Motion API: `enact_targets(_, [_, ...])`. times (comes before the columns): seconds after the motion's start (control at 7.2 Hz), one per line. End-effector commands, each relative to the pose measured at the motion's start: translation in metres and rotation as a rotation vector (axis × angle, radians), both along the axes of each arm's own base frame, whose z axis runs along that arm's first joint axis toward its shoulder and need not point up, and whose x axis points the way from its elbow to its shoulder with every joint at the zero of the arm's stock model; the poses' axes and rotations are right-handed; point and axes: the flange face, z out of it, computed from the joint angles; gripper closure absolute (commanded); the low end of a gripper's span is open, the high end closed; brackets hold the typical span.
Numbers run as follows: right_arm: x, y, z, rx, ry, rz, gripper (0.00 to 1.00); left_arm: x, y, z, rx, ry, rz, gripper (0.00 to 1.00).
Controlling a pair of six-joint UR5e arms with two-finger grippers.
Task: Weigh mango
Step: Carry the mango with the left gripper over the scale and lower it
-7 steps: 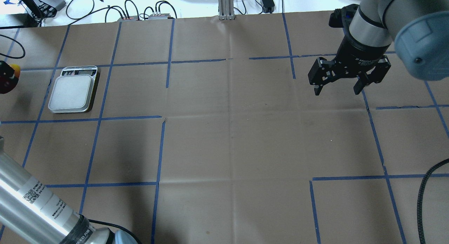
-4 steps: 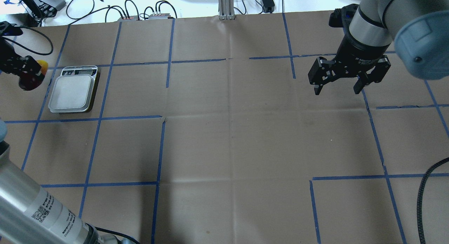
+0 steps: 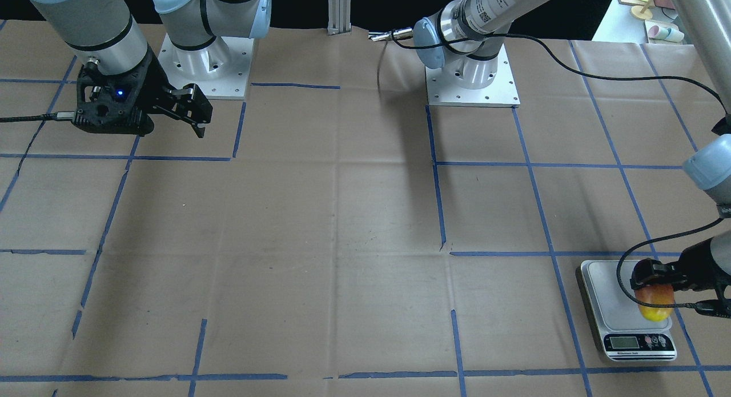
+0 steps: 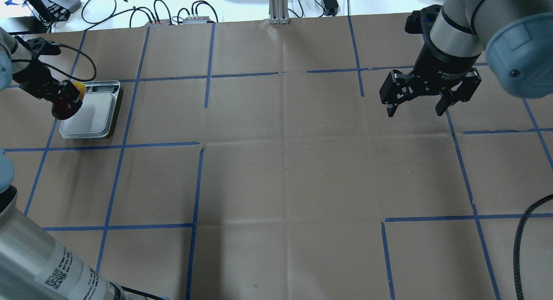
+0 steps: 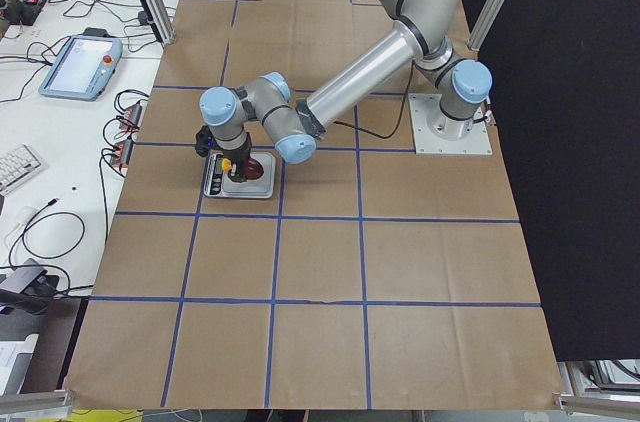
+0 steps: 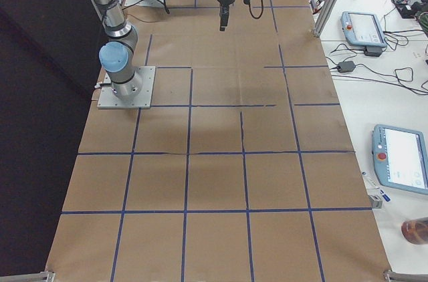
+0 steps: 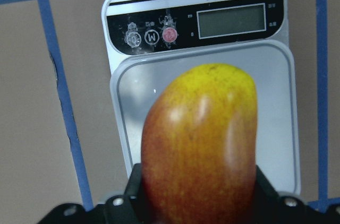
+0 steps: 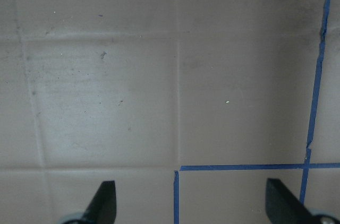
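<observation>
My left gripper (image 4: pixel 65 100) is shut on the mango (image 7: pixel 201 144), a red-to-yellow oval fruit, and holds it above the left edge of the scale (image 4: pixel 93 114). The mango also shows in the front-facing view (image 3: pixel 655 301), in the overhead view (image 4: pixel 77 89) and in the exterior left view (image 5: pixel 240 169). In the left wrist view the scale's white platform (image 7: pixel 138 102) and blank display (image 7: pixel 231 20) lie under the fruit. My right gripper (image 4: pixel 414 110) is open and empty, hanging over bare paper at the far right, seen also in the front-facing view (image 3: pixel 197 120).
Brown paper with blue tape lines covers the table (image 4: pixel 285 162). Cables and small boxes (image 4: pixel 173 15) lie along the far edge. A metal post (image 4: pixel 277 6) stands at the back middle. The arm bases (image 3: pixel 471 71) are bolted at the robot's side.
My left gripper has carried the mango rightward from the table's left edge to above the scale's left side. The right arm has not moved.
</observation>
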Motion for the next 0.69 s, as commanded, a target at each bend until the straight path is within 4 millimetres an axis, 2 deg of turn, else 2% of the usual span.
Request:
enact_targets(0.0, [0.000, 0.000, 0.000, 0.000, 0.000, 0.000, 0.00, -0.004, 0.001, -0.016, 0.025, 0.012, -0.002, 0.83])
enact_targets(0.14, [0.000, 0.000, 0.000, 0.000, 0.000, 0.000, 0.00, -0.005, 0.000, -0.017, 0.025, 0.012, -0.007, 0.37])
enact_targets(0.42, [0.000, 0.000, 0.000, 0.000, 0.000, 0.000, 0.00, -0.009, -0.004, -0.006, 0.008, 0.005, -0.008, 0.00])
enact_targets(0.56, [0.000, 0.000, 0.000, 0.000, 0.000, 0.000, 0.00, -0.011, -0.002, 0.007, -0.003, -0.001, -0.011, 0.00])
